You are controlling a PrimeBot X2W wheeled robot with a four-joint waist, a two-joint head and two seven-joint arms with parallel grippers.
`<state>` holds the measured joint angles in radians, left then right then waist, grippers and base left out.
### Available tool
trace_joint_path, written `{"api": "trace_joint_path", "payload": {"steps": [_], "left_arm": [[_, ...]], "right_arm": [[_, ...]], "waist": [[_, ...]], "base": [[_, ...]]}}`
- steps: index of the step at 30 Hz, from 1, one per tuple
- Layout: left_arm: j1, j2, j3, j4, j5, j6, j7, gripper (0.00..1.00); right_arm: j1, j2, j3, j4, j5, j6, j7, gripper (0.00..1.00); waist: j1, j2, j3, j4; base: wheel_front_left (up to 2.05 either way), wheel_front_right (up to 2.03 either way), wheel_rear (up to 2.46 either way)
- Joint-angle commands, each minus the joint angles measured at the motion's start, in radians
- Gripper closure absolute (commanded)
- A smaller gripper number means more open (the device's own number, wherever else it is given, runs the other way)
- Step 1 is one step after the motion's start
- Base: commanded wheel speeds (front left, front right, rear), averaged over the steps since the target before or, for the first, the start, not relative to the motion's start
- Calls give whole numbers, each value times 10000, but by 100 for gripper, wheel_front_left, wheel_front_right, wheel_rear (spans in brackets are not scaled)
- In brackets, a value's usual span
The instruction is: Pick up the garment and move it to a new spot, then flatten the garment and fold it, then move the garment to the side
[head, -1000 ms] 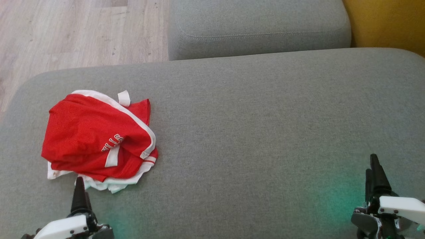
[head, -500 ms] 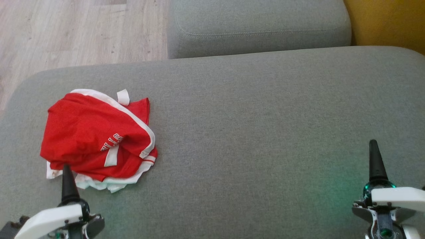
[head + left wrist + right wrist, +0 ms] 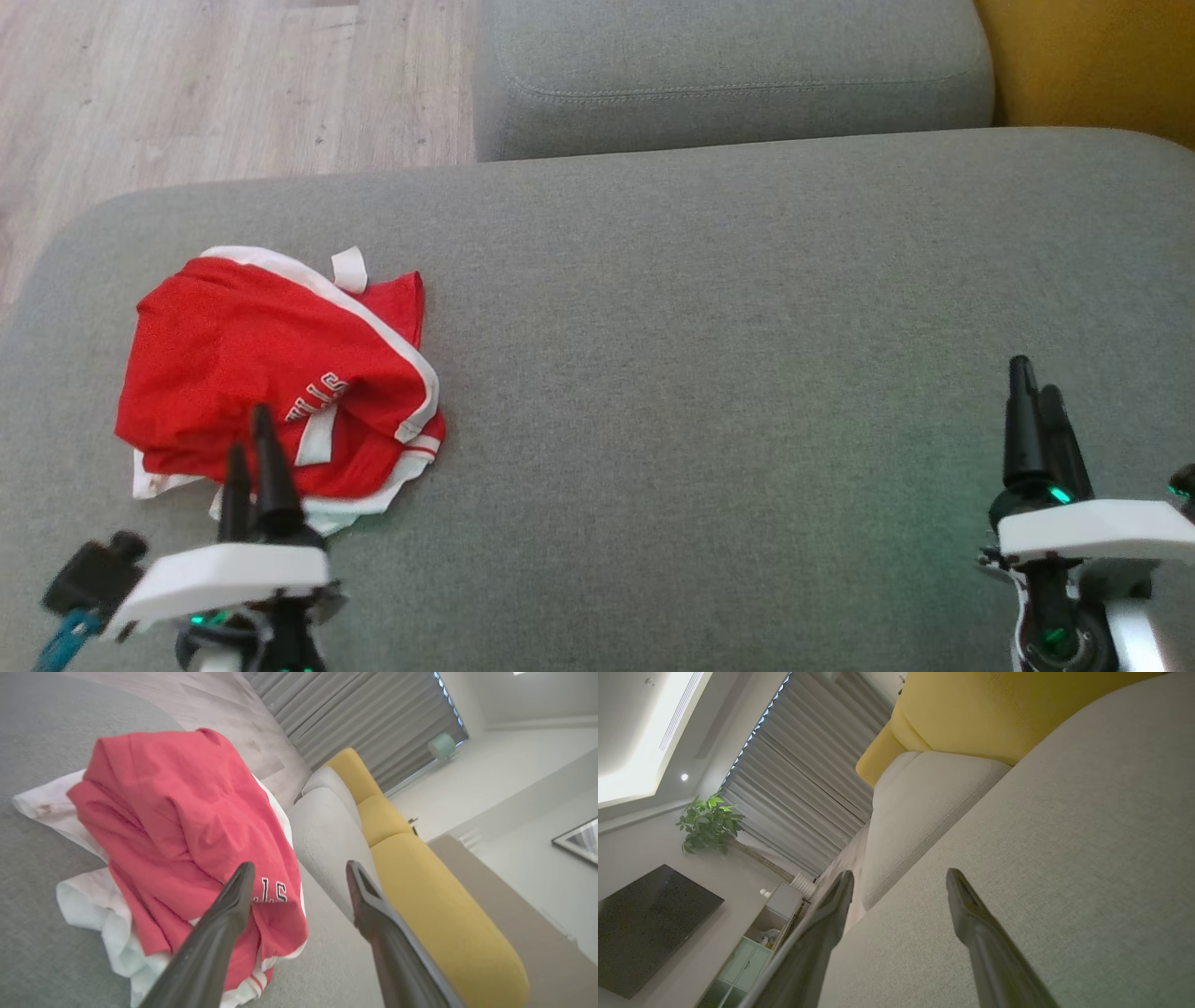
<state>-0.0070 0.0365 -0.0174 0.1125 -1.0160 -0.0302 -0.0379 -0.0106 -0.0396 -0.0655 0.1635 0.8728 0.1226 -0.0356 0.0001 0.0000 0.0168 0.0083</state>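
Head cam: crumpled red garment (image 3: pixel 271 364) on grey sofa (image 3: pixel 700 373); L gripper (image 3: pixel 249 429), jaws apart, at its edge; R gripper (image 3: pixel 1034 376) open over bare sofa, empty. R wrist cam: TV (image 3: pixel 649 928), plant (image 3: pixel 707 823).

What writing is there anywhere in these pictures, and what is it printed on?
"LS": white letters with dark outlines on the red and white jersey, seen in the left wrist view. The start of the word is hidden behind the left gripper's dark finger and a fold.
In the head view, the same lettering shows slanted and creased, too small to read with certainty.
Nothing else here is readable.
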Motion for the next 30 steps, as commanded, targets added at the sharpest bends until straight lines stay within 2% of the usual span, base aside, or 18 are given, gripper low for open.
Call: {"api": "trace_joint_path", "payload": {"steps": [1, 10, 17, 30], "left_arm": [[-525, 82, -102, -474, 625, 94, -139, 0], [-665, 242, -893, -344, 2327, 162, -377, 0], [-859, 599, -1682, -286, 3688, 591, -584, 0], [-1261, 1161, -3006, -228, 5422, 1540, -969, 0]], "right_arm": [[-431, -61, 208, -481, -554, 35, -172, 0], [-437, -66, 509, -822, -2121, 40, -408, 0], [-396, -71, 803, -912, -3446, 45, -615, 0], [-411, -79, 1241, -1099, -5460, 53, -998, 0]], "waist": [[-1, 0, 2, 9], [-1, 0, 32, 5], [-1, 0, 62, 6], [-1, 0, 85, -50]], "base": [[0, 0, 0], [0, 0, 0], [0, 0, 0], [0, 0, 0]]}}
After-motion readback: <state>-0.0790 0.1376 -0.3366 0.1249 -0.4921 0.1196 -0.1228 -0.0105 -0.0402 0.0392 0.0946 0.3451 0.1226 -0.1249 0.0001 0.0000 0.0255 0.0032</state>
